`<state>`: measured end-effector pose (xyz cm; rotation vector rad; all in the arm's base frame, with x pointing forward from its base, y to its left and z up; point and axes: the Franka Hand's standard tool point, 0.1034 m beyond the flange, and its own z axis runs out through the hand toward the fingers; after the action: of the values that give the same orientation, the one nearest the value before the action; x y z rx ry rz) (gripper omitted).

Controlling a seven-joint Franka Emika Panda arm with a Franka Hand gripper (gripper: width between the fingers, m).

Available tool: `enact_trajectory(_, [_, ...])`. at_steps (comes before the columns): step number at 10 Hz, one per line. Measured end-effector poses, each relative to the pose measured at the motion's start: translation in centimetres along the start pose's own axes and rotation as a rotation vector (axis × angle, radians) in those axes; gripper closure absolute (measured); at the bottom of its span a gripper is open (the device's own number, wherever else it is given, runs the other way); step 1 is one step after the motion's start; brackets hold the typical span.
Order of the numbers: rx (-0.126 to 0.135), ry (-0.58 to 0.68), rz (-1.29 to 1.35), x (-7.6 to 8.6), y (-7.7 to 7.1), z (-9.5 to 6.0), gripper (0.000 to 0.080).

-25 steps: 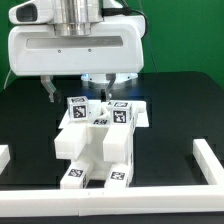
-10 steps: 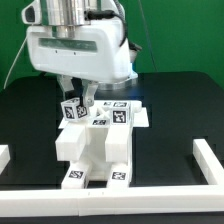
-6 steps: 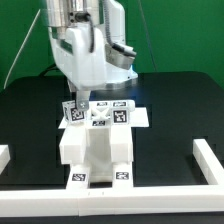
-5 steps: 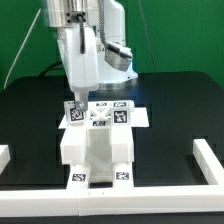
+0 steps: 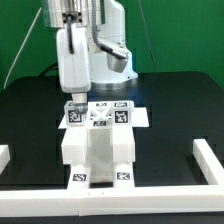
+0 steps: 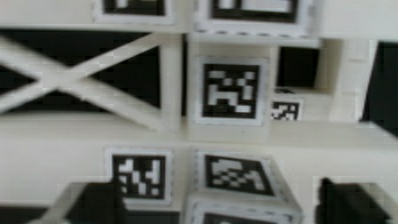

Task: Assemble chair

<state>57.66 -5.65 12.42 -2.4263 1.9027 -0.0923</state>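
The gripper (image 5: 75, 100) is now standing with jaws spread apart above the chair (image 5: 97, 150), having released the small tagged block on it.

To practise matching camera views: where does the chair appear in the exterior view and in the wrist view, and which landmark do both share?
Exterior view: the chair lies tipped over mid-table, under the gripper.
Wrist view: the chair fills the picture, close up.
Shared landmark: its black-and-white square tags.

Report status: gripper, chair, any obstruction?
Two-finger gripper open, directly above the chair, holding nothing. Chunky white plastic tagged chair lying tipped over on the black table. Nothing blocking; white border rail off to the exterior view's right.
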Motion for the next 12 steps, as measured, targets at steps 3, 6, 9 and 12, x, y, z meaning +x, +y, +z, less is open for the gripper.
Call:
enact_trajectory(3, [0.005,0.002,-0.464,-0.16,-0.02,-0.10,0.0151])
enact_trajectory(6, [0.003,0.004,-0.696,0.04,0.14,-0.03,0.0150])
enact_trajectory(9, [-0.007,0.048,-1.089,0.66,-0.32,0.07,0.0150])
enact_trajectory(12, [-0.007,0.048,-1.043,0.68,-0.29,0.08,0.0278])
